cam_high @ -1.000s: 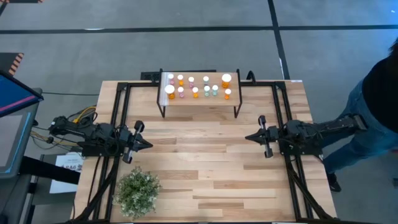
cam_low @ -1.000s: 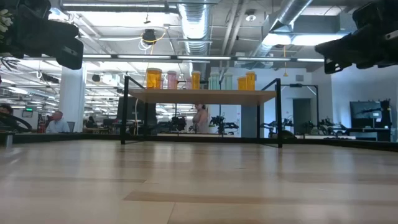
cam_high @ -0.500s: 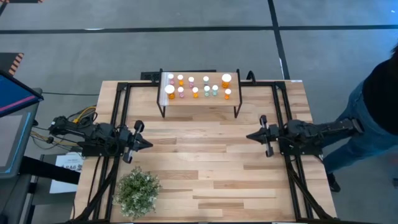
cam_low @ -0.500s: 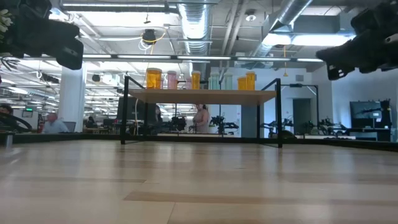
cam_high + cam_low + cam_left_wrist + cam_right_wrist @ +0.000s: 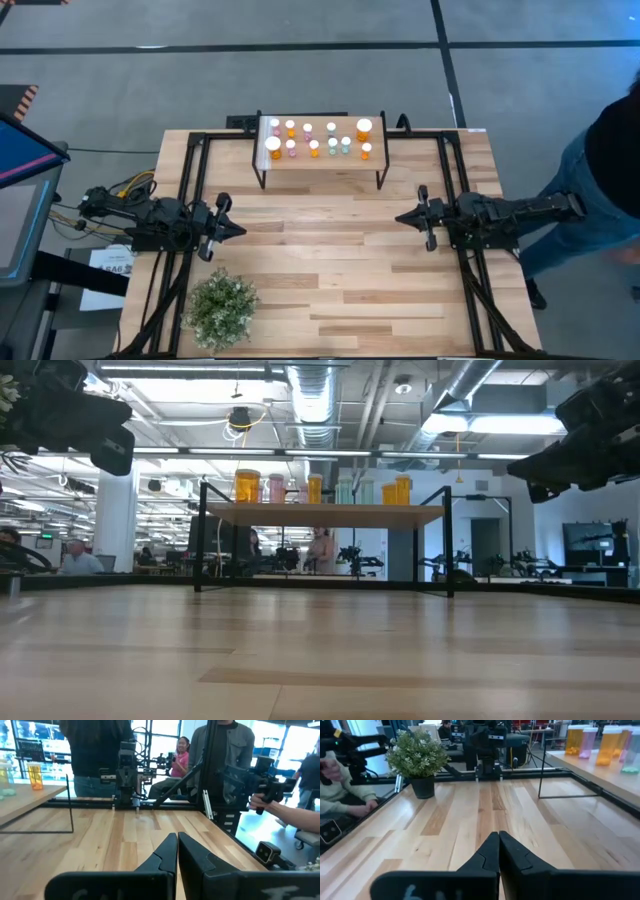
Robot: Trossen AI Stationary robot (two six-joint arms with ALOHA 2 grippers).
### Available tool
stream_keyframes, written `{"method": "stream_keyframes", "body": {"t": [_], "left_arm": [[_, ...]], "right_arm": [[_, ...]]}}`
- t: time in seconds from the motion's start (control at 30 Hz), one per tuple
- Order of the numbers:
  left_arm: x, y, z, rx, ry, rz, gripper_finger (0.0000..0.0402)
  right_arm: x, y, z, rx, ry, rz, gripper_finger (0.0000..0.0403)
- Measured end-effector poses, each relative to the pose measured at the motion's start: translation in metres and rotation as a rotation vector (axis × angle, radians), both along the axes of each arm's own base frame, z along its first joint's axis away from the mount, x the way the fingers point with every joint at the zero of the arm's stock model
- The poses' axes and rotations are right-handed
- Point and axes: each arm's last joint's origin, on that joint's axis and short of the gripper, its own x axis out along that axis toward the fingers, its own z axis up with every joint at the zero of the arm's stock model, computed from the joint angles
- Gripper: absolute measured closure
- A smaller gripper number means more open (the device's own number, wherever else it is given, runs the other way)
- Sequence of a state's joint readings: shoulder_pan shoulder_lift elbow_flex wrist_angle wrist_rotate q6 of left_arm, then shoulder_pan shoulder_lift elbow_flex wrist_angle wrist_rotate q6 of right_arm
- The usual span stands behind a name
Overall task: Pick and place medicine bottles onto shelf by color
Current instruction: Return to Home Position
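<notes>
Parked low over the counter with left fingers and right fingers clenched on nothing, tips facing each other, bottles upright on the shelf off to the side between both, about equally near either arm.

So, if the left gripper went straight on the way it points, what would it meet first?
Probably the right gripper, facing the left gripper across the table; the stretch between looks free. The shelf and plant lie off that line.
</notes>
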State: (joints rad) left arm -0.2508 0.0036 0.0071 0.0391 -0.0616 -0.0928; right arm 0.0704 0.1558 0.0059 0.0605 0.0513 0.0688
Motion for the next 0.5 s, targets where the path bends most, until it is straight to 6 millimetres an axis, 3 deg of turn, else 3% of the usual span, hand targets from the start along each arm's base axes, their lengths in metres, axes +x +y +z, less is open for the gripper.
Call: {"method": "stream_keyframes", "body": {"t": [0.5], "left_arm": [[0.0000, 0.0001, -0.0001, 0.020, -0.003, 0.003, 0.0401]], "right_arm": [[-0.0001, -0.0001, -0.0012, 0.009, 0.012, -0.002, 0.0373]]}}
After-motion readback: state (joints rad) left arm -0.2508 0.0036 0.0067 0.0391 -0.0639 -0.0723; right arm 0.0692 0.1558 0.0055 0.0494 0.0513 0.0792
